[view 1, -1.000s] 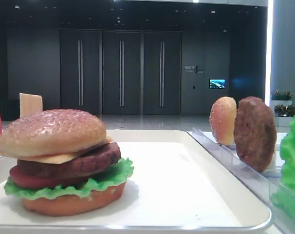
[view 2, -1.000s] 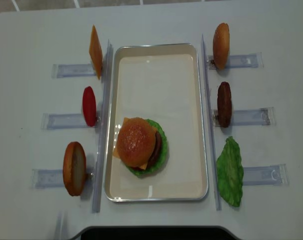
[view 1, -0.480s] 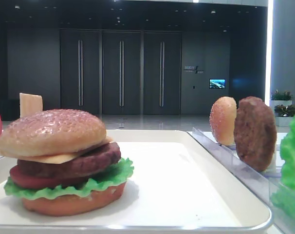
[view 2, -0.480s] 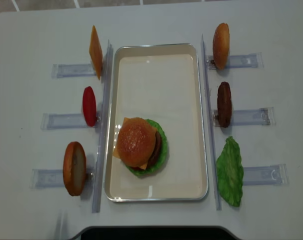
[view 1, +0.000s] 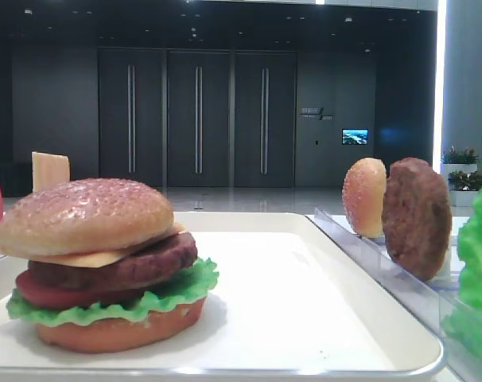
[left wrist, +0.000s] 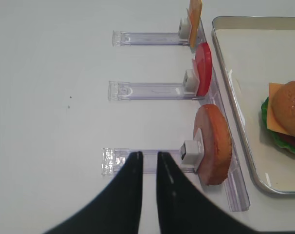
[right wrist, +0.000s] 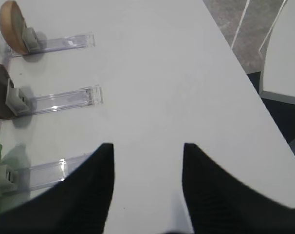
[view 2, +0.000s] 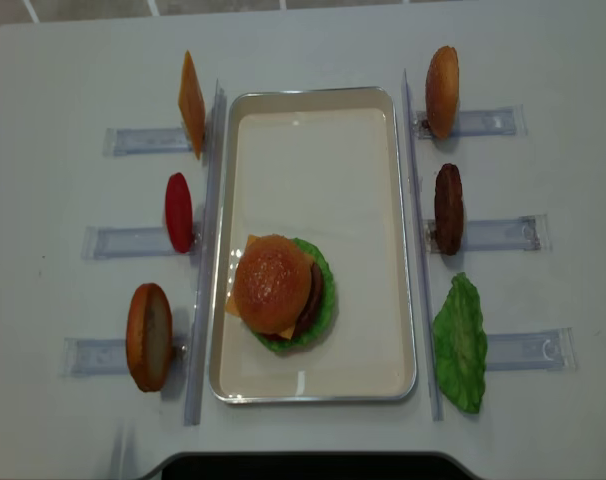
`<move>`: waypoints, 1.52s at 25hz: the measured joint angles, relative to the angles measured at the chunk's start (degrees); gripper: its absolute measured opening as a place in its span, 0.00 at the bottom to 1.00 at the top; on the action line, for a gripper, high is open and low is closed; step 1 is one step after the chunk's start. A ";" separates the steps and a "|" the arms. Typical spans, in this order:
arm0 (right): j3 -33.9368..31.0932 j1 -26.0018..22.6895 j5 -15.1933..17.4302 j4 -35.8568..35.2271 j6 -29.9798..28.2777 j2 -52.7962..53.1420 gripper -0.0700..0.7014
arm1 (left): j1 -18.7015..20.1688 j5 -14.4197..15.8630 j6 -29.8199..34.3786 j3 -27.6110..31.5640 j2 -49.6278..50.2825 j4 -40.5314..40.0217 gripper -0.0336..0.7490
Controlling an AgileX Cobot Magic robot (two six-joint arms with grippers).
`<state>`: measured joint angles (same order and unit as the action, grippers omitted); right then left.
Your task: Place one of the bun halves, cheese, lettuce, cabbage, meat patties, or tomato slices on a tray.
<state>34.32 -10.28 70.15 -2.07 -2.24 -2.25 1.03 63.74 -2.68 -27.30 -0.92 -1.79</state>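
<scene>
Bun top (view 2: 272, 283) on tray (view 2: 313, 385), probably far from right gripper (right wrist: 147, 161).

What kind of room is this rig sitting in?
Probably a large office lobby or hall: tall dark double doors, a small lit wall screen, and potted plants behind the white table.

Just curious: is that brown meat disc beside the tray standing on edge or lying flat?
Standing on edge. The meat patty shows only its thin side from above, propped in a clear rack.
</scene>
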 joint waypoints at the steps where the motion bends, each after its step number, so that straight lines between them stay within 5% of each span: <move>1: -0.61 0.00 0.00 0.12 0.02 0.84 0.50 | 0.00 0.00 0.00 0.00 0.00 0.00 0.14; 38: -5.30 5.29 -4.94 0.92 0.08 2.74 0.47 | 0.00 0.00 0.00 0.00 0.00 0.00 0.14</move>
<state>29.02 -4.99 65.20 -1.15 -2.16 0.49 1.03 63.74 -2.68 -27.30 -0.92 -1.79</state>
